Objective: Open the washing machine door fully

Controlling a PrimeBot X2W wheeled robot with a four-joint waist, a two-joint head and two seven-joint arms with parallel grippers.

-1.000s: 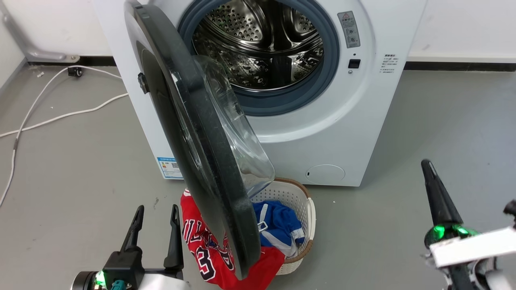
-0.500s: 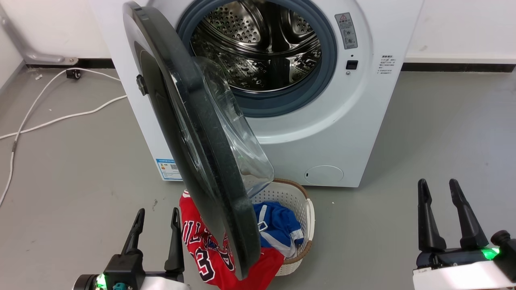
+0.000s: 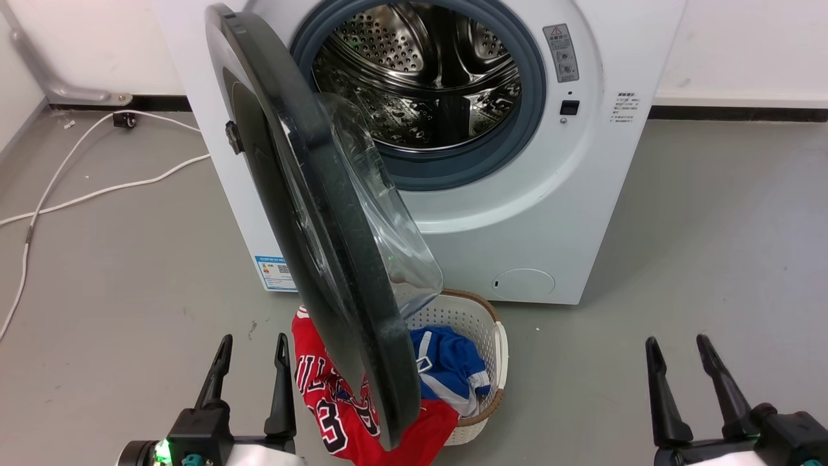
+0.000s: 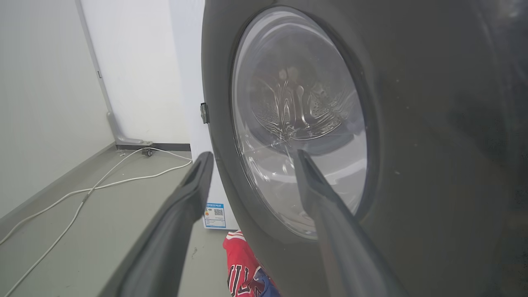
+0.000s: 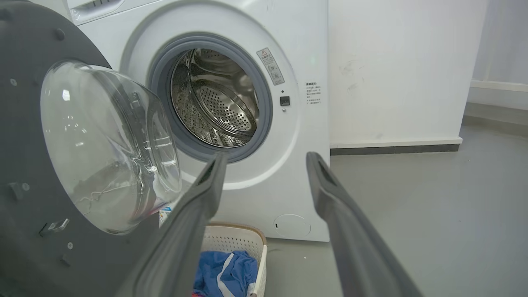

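Note:
The white washing machine point(image 3: 582, 213) stands against the wall with its steel drum point(image 3: 420, 71) exposed. The washing machine door point(image 3: 323, 213) is swung out on its left hinge, roughly square to the front, its black rim edge-on to me and the glass bowl facing right. My left gripper point(image 3: 253, 339) is open low at the left, just left of the door's lower edge and not touching it. In the left wrist view, the left gripper point(image 4: 251, 156) faces the door's outer face point(image 4: 412, 123). My right gripper point(image 3: 676, 340) is open and empty at the lower right, far from the door point(image 5: 24, 123).
A white laundry basket point(image 3: 499, 343) holding a red jersey point(image 3: 323, 401) and a blue garment point(image 3: 446, 369) sits on the floor under the door's free edge. A white cable point(image 3: 97, 191) trails across the grey floor at the left. Bare floor lies right of the machine.
My right gripper has dropped back toward the lower right and turned so both open fingers show. The door and left gripper have stayed put; the camera shifted slightly.

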